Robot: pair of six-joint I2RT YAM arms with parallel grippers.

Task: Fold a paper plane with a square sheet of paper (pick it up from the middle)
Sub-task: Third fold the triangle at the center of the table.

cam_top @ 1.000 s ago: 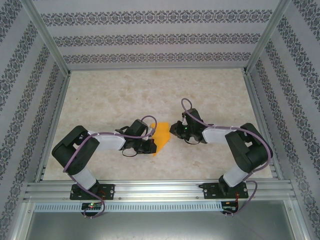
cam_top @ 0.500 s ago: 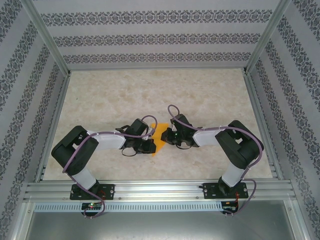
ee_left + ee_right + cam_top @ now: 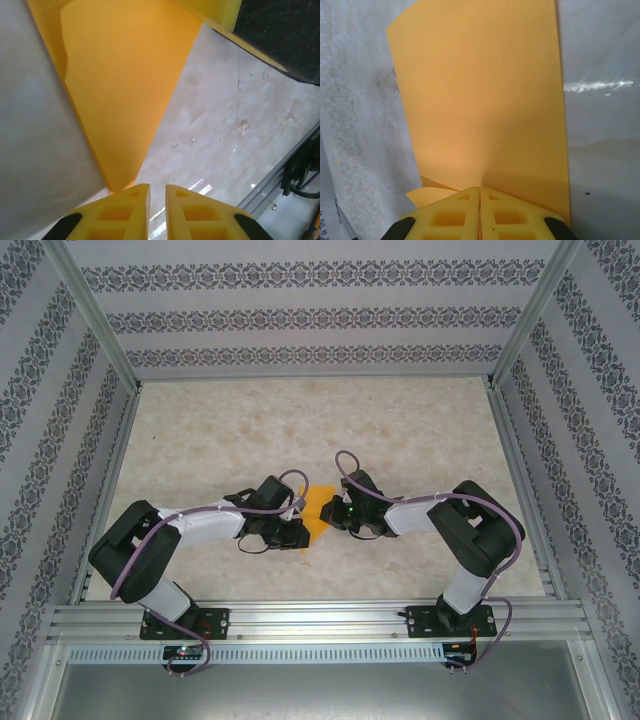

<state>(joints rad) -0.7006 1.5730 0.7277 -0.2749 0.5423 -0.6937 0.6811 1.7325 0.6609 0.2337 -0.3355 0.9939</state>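
Mid-table, right hand (image 3: pixel 479 192) pinched shut on paper (image 3: pixel 480 100) — left hand (image 3: pixel 157 187) barely open, holding nothing.

The thin orange-yellow folded sheet of paper (image 3: pixel 314 512) lies mid-worktop (image 3: pixel 250 420), between the left tool (image 3: pixel 298 530) and right tool (image 3: pixel 334 512), only the right touching it.

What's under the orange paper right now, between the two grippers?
Under the orange paper only the pale marbled table shows around its edges. Whatever lies beneath the sheet is covered, and both arms hide its sides.
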